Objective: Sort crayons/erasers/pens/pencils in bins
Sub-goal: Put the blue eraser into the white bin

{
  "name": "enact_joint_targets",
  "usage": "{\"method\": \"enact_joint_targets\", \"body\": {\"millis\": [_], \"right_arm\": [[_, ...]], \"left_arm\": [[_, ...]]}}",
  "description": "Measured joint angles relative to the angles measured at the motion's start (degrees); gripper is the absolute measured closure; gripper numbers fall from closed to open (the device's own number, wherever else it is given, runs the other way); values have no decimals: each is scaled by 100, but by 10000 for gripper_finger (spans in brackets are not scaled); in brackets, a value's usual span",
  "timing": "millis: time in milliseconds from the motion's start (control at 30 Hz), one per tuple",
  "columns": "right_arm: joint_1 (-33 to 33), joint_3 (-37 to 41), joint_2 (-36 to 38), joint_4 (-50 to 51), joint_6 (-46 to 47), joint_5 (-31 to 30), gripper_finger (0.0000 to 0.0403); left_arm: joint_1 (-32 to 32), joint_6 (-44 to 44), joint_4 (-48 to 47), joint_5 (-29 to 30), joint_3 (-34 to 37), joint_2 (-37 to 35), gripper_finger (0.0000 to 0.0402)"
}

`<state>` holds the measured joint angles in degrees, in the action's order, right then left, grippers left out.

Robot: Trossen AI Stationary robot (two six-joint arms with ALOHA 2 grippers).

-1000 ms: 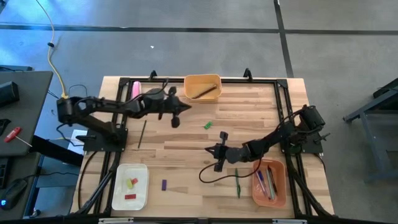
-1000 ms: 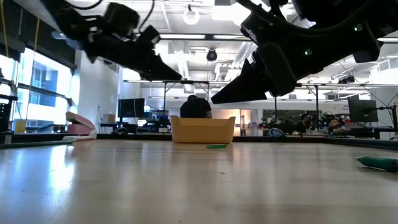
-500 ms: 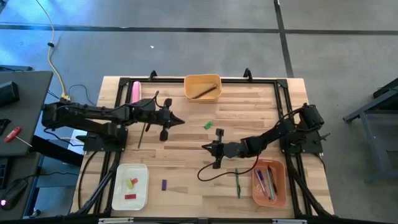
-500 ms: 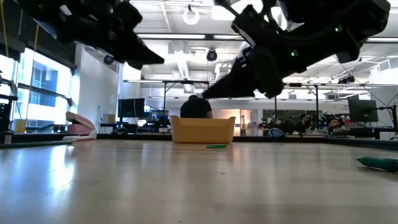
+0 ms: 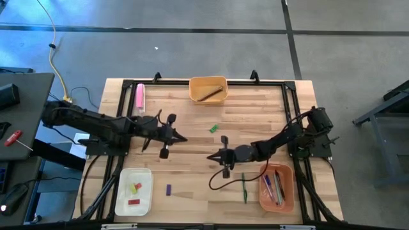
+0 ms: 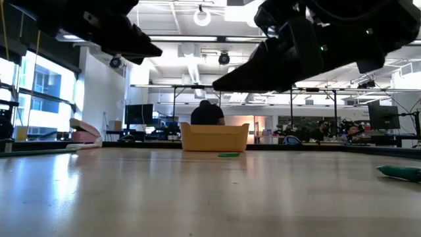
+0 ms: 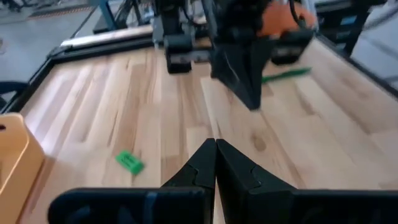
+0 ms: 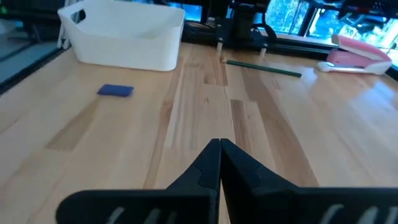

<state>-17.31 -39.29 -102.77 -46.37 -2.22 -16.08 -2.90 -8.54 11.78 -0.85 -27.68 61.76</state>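
Observation:
My left gripper (image 5: 185,138) is shut and empty above the table's middle. My right gripper (image 5: 209,155) is shut and empty, facing it a short way to the right. A short green piece (image 5: 213,128) lies flat on the table beyond both tips; it also shows in the left wrist view (image 7: 129,162). A purple piece (image 5: 169,190) lies near the white bin (image 5: 134,191), which holds a few crayons. A dark pencil (image 8: 264,68) lies left of centre. A green pen (image 5: 243,188) lies beside the salmon bin (image 5: 276,187), which holds pens. The yellow-orange bin (image 5: 208,89) holds a pencil.
A thick pink bar (image 5: 139,94) lies at the far left. A black frame (image 5: 287,96) runs round the tabletop. A dark cable (image 5: 220,182) loops from my right arm above the table. Bare wood lies between the two grippers and the near edge.
My left gripper has moved from beside the yellow-orange bin toward the table's near edge and a little to the left, staying shut. My right gripper has shifted slightly toward the table's left. No object has moved.

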Motion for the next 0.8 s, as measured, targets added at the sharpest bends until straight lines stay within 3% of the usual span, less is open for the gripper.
{"method": "enact_joint_targets", "body": {"millis": [433,800], "right_arm": [[-232,151,-1,-64,209,-389,403],[-372,151,-3,-13,223,-393,403]], "left_arm": [[1328,601,-604,1063,-28,0,401],[2382,1603,-3569,1797,-1422,4,401]]}}
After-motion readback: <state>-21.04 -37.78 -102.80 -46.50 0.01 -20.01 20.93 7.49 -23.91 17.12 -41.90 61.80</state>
